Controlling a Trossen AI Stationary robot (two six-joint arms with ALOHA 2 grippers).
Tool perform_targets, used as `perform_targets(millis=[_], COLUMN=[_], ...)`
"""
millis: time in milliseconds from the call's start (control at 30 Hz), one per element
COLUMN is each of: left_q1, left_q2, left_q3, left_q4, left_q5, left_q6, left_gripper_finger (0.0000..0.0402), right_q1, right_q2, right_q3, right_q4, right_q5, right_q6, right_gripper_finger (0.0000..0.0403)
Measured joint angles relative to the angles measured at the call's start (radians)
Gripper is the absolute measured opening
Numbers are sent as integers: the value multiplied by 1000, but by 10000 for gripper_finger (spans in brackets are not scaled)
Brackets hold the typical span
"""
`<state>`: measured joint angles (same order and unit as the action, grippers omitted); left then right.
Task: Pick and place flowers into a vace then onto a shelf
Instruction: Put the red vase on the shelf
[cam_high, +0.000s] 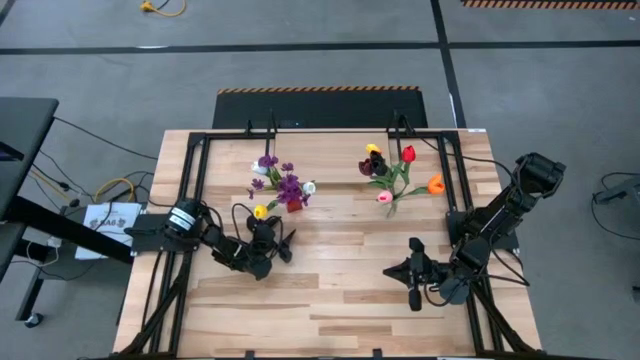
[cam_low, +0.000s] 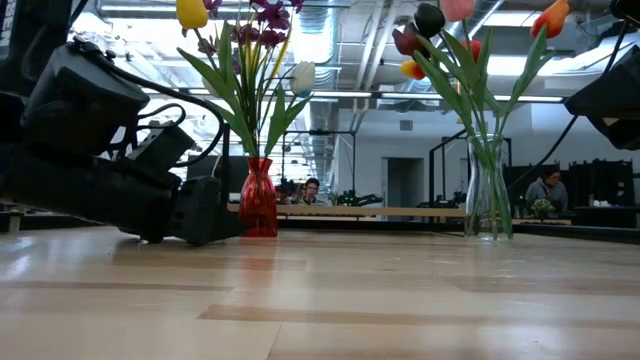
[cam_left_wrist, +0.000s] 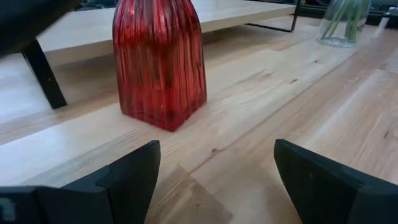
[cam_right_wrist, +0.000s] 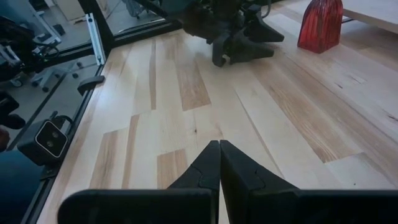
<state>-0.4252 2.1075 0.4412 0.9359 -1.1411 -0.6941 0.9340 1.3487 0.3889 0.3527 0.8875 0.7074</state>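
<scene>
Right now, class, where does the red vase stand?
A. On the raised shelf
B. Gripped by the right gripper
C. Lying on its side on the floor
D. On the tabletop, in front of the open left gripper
D: the red vase stands upright on the tabletop, ahead of the open left gripper. The shelf lies behind it, and the right gripper is shut, holding nothing.

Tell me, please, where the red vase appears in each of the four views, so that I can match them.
High view: the red vase stands left of centre, under its flowers, just beyond the left gripper.
Low view: left of centre, beside the left arm.
Left wrist view: upper left, ahead of the open fingers.
Right wrist view: top right corner.
Shared landmark: the shelf, just behind the vase.
</scene>
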Motion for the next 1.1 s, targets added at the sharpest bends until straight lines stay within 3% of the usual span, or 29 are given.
perform_targets(millis=[267, 567, 733, 900, 1100], left_q1=[0, -2, -14, -63, -93], left_q2=[3, 4, 6, 10, -8], left_q3=[41, 104, 127, 123, 119], left_q4=[-5, 4, 5, 27, 111], left_q5=[13, 98, 8, -196, -237], left_q6=[9, 175, 228, 242, 296], left_gripper_finger=[305, 305, 305, 305, 305], right_q1=[0, 0, 0, 0, 0], right_q2=[0, 0, 0, 0, 0], right_q3=[0, 0, 0, 0, 0], right_q4=[0, -1, -5, -6, -8], right_q5=[0, 0, 0, 0, 0], right_q6=[0, -7, -7, -7, -8], right_gripper_finger=[0, 0, 0, 0, 0])
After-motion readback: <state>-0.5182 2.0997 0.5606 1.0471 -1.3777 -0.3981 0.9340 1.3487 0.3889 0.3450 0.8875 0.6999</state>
